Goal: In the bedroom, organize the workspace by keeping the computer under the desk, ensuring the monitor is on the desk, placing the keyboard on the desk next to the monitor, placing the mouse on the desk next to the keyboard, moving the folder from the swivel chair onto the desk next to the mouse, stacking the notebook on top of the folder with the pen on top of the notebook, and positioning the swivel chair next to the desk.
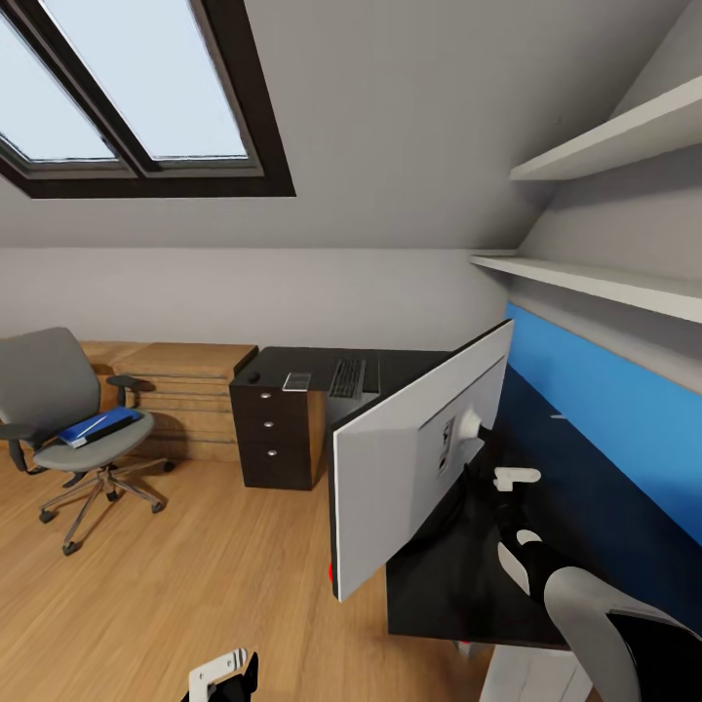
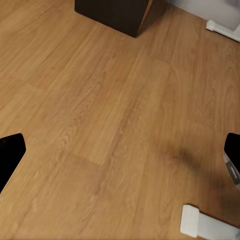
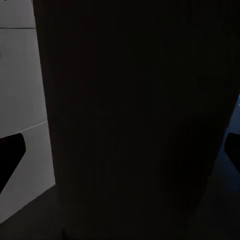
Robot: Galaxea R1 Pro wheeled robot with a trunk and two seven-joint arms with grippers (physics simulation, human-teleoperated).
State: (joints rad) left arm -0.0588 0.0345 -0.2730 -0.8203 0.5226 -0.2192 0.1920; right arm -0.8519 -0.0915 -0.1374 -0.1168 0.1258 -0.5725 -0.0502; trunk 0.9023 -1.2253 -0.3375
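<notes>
The desk (image 1: 546, 507) is running w/ its long axis away from the robot along the blue wall panel (image 1: 624, 409), its top glossy black. The monitor (image 1: 409, 468) is standing on it, a very wide flat panel w/ its silver-grey back facing the head camera and its long axis running diagonally, but it's upright and level. A red dot is showing at its lower near corner.

The swivel chair (image 1: 58, 390) is sitting well apart from the desk on the light wood floor (image 1: 224, 565), grey upholstered seat, chrome star base. The folder (image 1: 97, 425) is lying flat on the seat, bright blue.

A dark drawer cabinet (image 1: 278, 429) is standing past the monitor; on its top the keyboard (image 1: 347, 377) is lying w/ its long axis pointing away from the robot, the notebook (image 1: 297, 381) just beside it, and the mouse (image 1: 253, 376) nearer the oak shelving.

Right gripper (image 1: 507, 487) is sitting right behind the monitor's back; the right wrist view is showing mostly a dark surface w/ black fingertips (image 3: 11, 157) at both edges, so can't tell how far open or whether gripping.

Left gripper (image 1: 224, 673) is hanging low over the floor; the left wrist view is showing wood grain between widely spread fingertips (image 2: 10, 155), holding nothing.
</notes>
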